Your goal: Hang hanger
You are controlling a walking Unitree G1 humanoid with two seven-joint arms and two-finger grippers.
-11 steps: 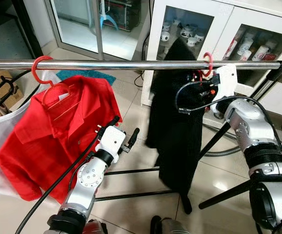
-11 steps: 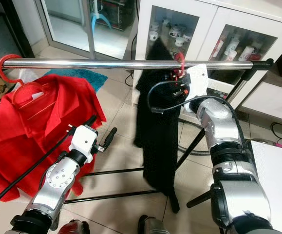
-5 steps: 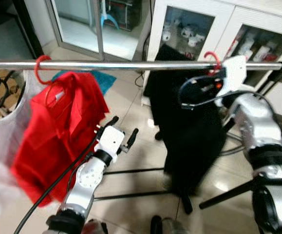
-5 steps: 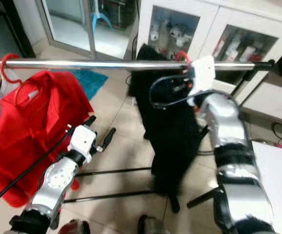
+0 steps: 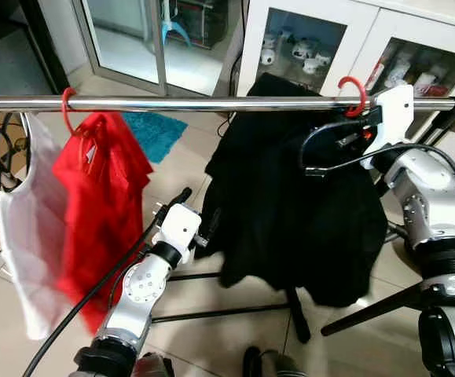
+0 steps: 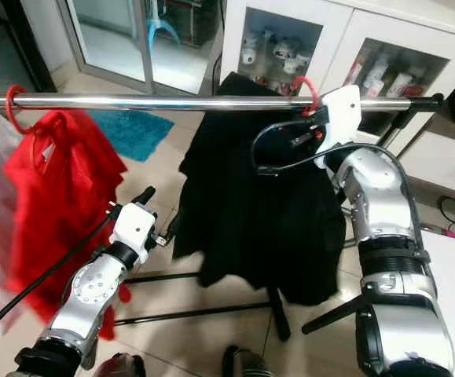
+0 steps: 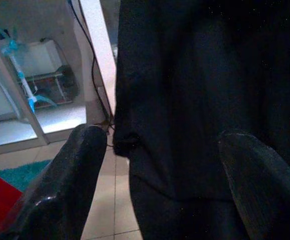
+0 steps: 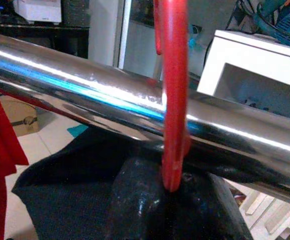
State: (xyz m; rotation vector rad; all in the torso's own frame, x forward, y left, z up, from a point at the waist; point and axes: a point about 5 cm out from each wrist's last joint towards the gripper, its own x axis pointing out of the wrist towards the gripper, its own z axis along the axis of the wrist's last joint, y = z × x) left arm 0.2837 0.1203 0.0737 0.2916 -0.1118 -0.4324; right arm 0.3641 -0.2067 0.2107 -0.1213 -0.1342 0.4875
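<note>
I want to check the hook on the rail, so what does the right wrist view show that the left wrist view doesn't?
The right wrist view alone shows the red hanger hook crossing the shiny metal rail, with the right gripper closed on it just below the rail. The left wrist view alone shows the left gripper open, its fingers apart, with a glass door behind. Both views share the black garment.

The black garment (image 5: 290, 212) has swung wide, and the red shirt (image 5: 101, 204) has turned edge-on to the camera
</note>
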